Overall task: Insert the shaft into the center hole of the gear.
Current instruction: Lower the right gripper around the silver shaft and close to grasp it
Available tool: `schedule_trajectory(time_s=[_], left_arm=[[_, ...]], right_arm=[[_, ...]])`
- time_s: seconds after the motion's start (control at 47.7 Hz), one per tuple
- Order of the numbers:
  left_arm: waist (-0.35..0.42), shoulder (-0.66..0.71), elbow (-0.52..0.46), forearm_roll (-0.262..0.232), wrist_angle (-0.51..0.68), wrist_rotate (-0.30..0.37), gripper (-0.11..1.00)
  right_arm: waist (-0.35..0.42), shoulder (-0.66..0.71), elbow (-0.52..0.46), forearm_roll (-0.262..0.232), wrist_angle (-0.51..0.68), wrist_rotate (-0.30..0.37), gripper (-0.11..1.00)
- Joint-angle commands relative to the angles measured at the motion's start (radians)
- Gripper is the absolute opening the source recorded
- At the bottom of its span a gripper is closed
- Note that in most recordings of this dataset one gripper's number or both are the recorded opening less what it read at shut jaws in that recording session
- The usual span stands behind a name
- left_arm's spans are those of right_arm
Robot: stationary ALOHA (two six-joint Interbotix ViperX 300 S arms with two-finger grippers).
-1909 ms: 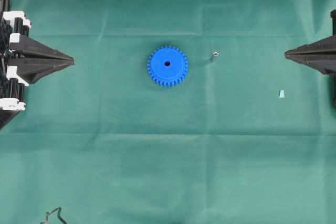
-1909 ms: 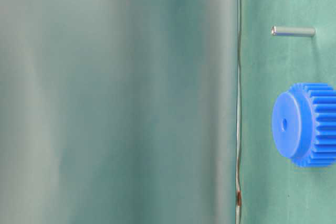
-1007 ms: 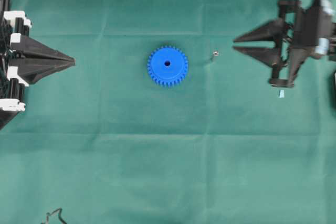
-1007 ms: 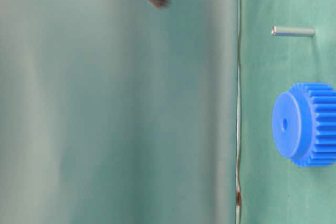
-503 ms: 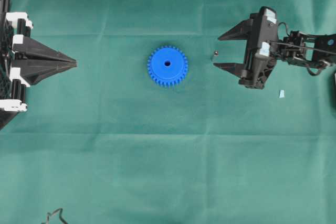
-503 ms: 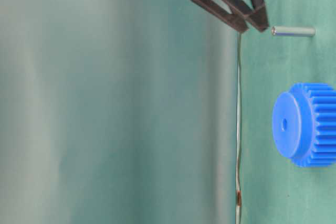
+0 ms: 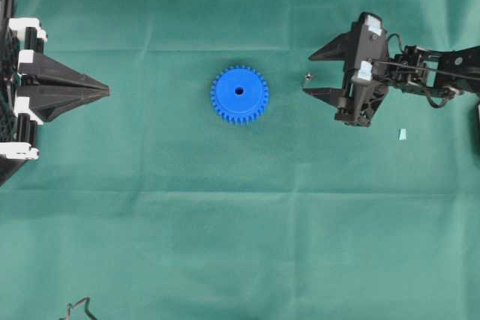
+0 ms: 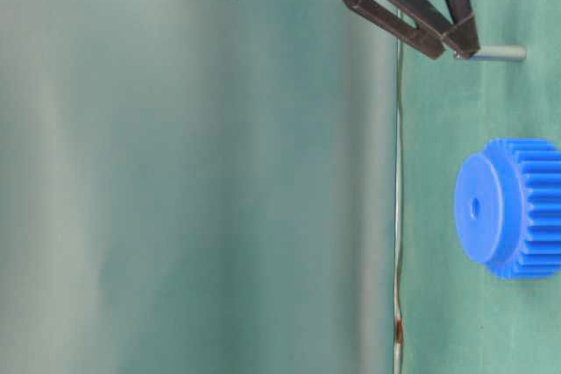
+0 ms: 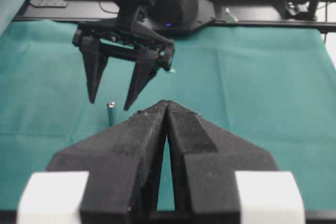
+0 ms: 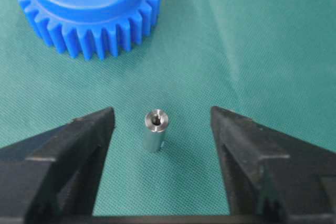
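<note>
The blue gear (image 7: 239, 94) lies flat mid-table with its center hole (image 7: 239, 90) facing up, and also shows in the table-level view (image 8: 508, 208). The shaft (image 7: 307, 77), a small silvery pin, stands upright on the cloth to the gear's right. My right gripper (image 7: 307, 75) is open, its fingers on either side of the shaft (image 10: 153, 129) without touching it. In the right wrist view the right gripper (image 10: 162, 114) has the gear (image 10: 89, 9) just beyond it. My left gripper (image 7: 107, 91) is shut and empty at the left edge, far from the gear.
A green cloth covers the table. A small pale blue scrap (image 7: 403, 134) lies right of the right gripper. A dark bent wire (image 7: 75, 309) sits at the bottom left corner. The left arm's white-tabbed mount (image 7: 19, 88) fills the left edge.
Over the last second my right gripper came in from the right edge, opened, and lowered around the shaft; its jaws have narrowed slightly. The gear, shaft and left gripper have not moved.
</note>
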Motion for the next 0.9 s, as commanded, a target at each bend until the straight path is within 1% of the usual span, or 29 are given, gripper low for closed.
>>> schedule_trajectory(time_s=[0.0,0.042,0.147,0.231,0.378,0.692,0.881], left_arm=[[-0.002,0.009,-0.021,0.002,-0.003,0.0,0.0],[-0.002,0.008,-0.021,0.003,-0.003,0.0,0.0],[-0.002,0.008,-0.021,0.003,-0.002,0.002,0.0],[-0.002,0.008,-0.021,0.003,-0.002,0.002,0.0],[-0.002,0.008,-0.023,0.002,-0.002,0.0,0.0],[-0.002,0.008,-0.023,0.003,0.0,-0.002,0.0],[-0.002,0.009,-0.023,0.003,-0.002,-0.002,0.0]], right_arm=[[0.003,0.002,-0.026,0.003,-0.002,0.002,0.68],[0.008,0.006,-0.029,0.002,-0.002,0.002,0.62],[0.017,0.008,-0.031,-0.002,-0.002,-0.002,0.35],[0.015,0.006,-0.028,-0.003,0.008,-0.002,0.17],[0.017,0.006,-0.031,-0.002,0.032,0.0,0.16],[0.017,-0.008,-0.043,0.002,0.041,0.002,0.16],[0.015,-0.094,-0.071,0.002,0.133,0.0,0.16]])
